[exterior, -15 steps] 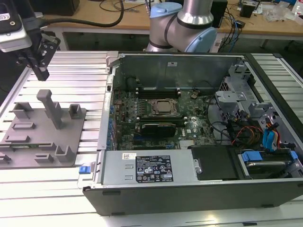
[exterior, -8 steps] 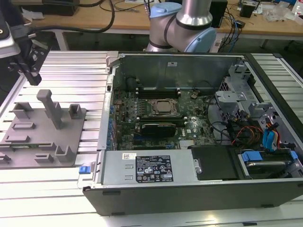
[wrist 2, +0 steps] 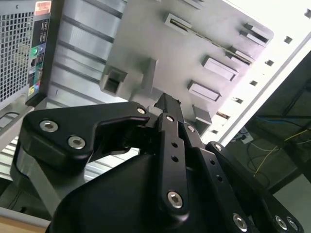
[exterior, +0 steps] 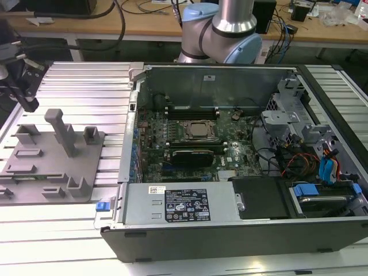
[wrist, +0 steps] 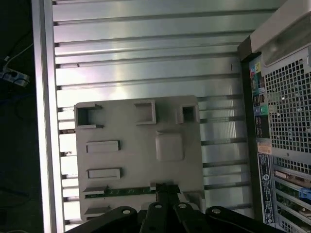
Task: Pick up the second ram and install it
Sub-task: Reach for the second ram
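- Table [exterior: 75,77]: ribbed aluminium, long parallel slots, bright with glare, and it carried everything.
- Computer case [exterior: 230,238]: a dark metal box lying open on the exterior view's right. It showed a green board, a square silver processor socket [exterior: 198,131] and tangled cables. In the first wrist view its perforated rear grille stood just beside the fixture.
- Fixture [wrist: 131,136]: a flat, matte grey plastic plate on the exterior view's left. It had one upright post [exterior: 60,129], open square brackets and low rectangular blocks [wrist: 102,146].
- My gripper [wrist: 166,187]: black, bolted linkage bars. The jaws were drawn together, pads meeting, with nothing held between them.
- The second ram [wrist: 121,191]: a thin green strip seated on edge in a long slot along one side of the fixture, away from the case. In the first wrist view my tips lined up with its end nearer the case. The second wrist view showed the plate lying well beyond my tips, so there was no contact.
- Around that slot, raised grey end blocks flanked the strip and the post rose nearby. A small blue clip [exterior: 102,205] sat at the case's corner.
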Robot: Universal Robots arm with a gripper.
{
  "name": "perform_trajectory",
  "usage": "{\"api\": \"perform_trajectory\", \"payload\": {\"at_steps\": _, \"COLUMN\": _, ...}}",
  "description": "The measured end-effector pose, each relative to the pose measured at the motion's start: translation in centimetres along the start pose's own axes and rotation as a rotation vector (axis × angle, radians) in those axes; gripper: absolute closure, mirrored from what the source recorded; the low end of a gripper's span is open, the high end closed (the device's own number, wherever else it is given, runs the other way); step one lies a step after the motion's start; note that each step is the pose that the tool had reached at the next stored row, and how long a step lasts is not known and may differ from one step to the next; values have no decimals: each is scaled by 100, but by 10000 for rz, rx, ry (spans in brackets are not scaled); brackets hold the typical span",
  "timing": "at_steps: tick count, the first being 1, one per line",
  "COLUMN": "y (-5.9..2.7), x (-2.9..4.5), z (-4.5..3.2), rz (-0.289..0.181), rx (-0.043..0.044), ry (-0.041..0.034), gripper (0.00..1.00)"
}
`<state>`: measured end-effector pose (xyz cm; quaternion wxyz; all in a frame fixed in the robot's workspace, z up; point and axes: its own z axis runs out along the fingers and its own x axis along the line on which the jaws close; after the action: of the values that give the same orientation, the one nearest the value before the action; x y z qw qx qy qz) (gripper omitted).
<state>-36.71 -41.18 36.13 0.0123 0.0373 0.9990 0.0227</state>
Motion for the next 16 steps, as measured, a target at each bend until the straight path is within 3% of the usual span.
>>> {"api": "perform_trajectory", "payload": {"at_steps": 5, "y": -64, "x": 139, "z": 103, "rz": -2, "rx": 1, "ry": 21, "gripper": 92}}
{"api": "perform_trajectory", "payload": {"at_steps": 16, "y": -157, "x": 296, "z": 266, "rz": -10, "rx": 5, "ry": 79, "gripper": 92}}
